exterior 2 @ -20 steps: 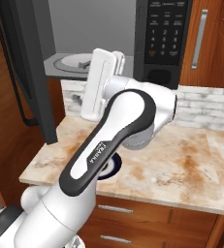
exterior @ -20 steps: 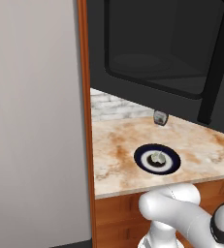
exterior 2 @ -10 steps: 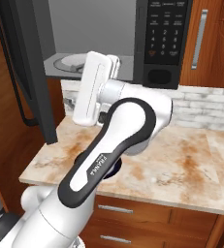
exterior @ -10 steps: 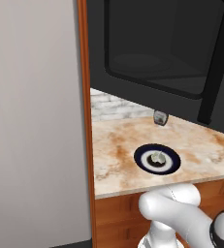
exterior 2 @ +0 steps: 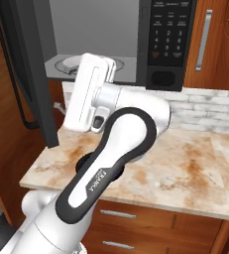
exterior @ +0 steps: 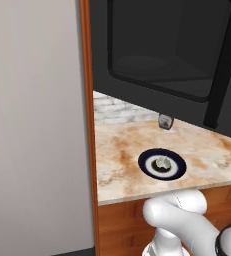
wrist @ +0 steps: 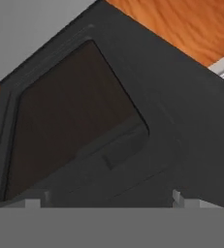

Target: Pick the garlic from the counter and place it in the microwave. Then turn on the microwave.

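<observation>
The garlic [exterior: 161, 162], a small whitish bulb, lies on a dark-rimmed plate [exterior: 148, 167] on the beige marble counter [exterior: 122, 165]. Above it hangs the black microwave [exterior 2: 170, 39]. Its door [exterior 2: 29, 74] is swung open to the left, and its grey cavity holds a turntable [exterior 2: 69, 62]. The arm's white hand [exterior 2: 88, 92] is raised in front of the cavity, above the counter. In the hand view my gripper [wrist: 106, 199] is open with nothing between its fingertips [wrist: 35, 201], and it faces the inner side of the door [wrist: 84, 126].
A small glass jar [exterior: 165, 121] stands at the back of the counter by the brick wall [exterior: 117, 110]. A tall grey panel [exterior: 37, 125] bounds the counter on the left. A wooden cabinet [exterior 2: 212, 44] hangs right of the microwave.
In the right base view the hand has swung a little to the left and tilted, toward the open door. Garlic, plate and door have not moved.
</observation>
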Robot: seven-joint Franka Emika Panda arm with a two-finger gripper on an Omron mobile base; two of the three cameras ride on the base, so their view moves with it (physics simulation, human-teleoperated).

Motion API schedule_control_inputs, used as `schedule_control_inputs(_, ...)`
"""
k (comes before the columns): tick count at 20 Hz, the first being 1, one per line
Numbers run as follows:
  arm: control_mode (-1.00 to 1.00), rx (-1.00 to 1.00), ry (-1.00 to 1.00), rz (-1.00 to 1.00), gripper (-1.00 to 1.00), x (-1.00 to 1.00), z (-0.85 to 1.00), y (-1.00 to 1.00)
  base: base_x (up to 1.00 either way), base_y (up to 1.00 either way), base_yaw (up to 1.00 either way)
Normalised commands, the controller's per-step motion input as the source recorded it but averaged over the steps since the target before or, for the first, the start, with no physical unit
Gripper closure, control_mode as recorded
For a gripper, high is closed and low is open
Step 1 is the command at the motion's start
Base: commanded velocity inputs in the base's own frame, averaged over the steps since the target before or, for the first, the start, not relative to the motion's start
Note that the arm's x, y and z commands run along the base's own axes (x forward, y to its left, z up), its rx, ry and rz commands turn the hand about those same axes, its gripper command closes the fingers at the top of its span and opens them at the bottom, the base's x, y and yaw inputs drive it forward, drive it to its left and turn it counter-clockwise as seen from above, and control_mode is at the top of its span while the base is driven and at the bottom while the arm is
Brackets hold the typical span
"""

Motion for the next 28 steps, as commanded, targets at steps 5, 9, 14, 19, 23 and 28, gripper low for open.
schedule_control_inputs(5,-1.0,0.08,0.13,0.07,-1.0,-0.31,0.05,0.16,0.0,0.0,0.0)
schedule_control_inputs(9,-1.0,0.04,0.11,0.06,-1.0,-0.26,0.02,0.18,0.0,0.0,0.0)
schedule_control_inputs(14,-1.0,0.02,0.06,0.05,-1.0,-0.22,0.02,0.18,0.0,0.0,0.0)
schedule_control_inputs(19,-1.0,0.0,0.0,0.06,-1.0,-0.17,0.02,0.23,0.0,0.0,0.0)
schedule_control_inputs(23,-1.0,0.0,-0.08,0.09,-1.0,-0.19,0.05,0.27,0.0,0.0,0.0)
schedule_control_inputs(28,-1.0,-0.03,-0.07,0.07,-1.0,-0.15,0.03,0.35,0.0,0.0,0.0)
